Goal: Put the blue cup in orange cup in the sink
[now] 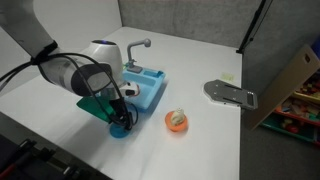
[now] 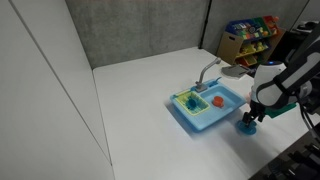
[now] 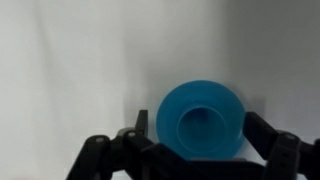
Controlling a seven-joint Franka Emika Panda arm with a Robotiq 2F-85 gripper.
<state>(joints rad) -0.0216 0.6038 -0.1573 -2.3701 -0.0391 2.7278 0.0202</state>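
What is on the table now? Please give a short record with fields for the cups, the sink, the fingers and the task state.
blue cup: on the white table, outside the sink
orange cup: inside the sink basin
sink: light blue, with a grey faucet
gripper: lowered over the blue cup, with fingers on either side; contact unclear
orange bowl: on the table near the sink, with a pale item inside
task state: blue cup not yet in orange cup

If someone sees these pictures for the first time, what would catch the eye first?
The bright blue cup fills the wrist view, framed on both sides by the black gripper against the white table. In an exterior view, the light-blue sink stands close by, with the small orange cup inside it.
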